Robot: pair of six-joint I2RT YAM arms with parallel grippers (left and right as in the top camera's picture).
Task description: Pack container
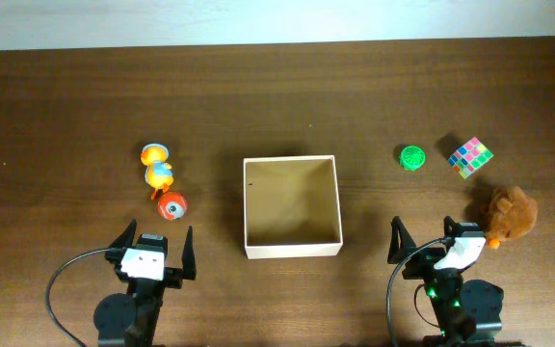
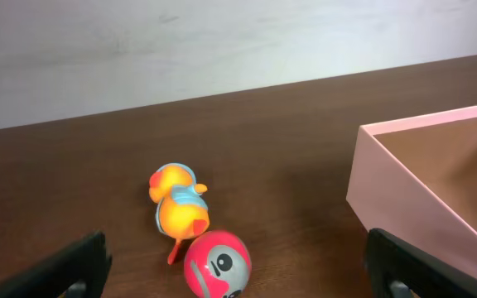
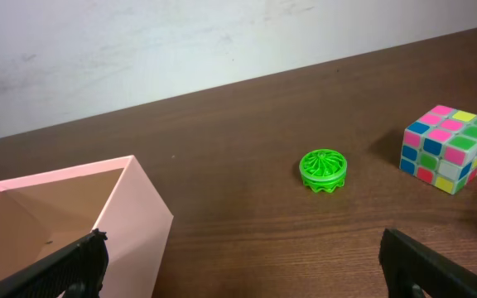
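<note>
A dark brown, wood-grained table [image 1: 287, 87] fills nearly the whole overhead view, its grain running left to right, with a strip of pale, off-white wall [image 1: 277, 19] along its far edge; both wrist views show the same matt wall, faintly scuffed, rising behind the tabletop. The square, shallow, open-topped container [image 1: 292, 250], with thin pale walls and a tan cardboard-coloured inside, sits at the middle of the table, between the two arms and slightly ahead of them, and nothing shows inside it. In the wrist views its walls [image 2: 404, 207] take a pinkish tint. Left of it lies an orange-and-yellow plastic duck toy with blue trim [image 1: 158, 166], and just beside that, nearer the robot, a small red ball with a grey face [image 1: 171, 205]. Right of the container, well apart from it, lie a bright green, round, ridged disc [image 1: 411, 158] and a multicoloured puzzle cube with pastel stickers [image 1: 470, 157], close to each other. A brown furry plush toy [image 1: 509, 212] rests at the right arm's outer side, up against its wrist housing. The left gripper [image 1: 158, 237] hovers at the near edge behind the ball, jaws spread wide and holding nothing; the right gripper [image 1: 422, 231] is likewise spread and empty. Black cables [image 1: 64, 280] loop by the arm bases.
</note>
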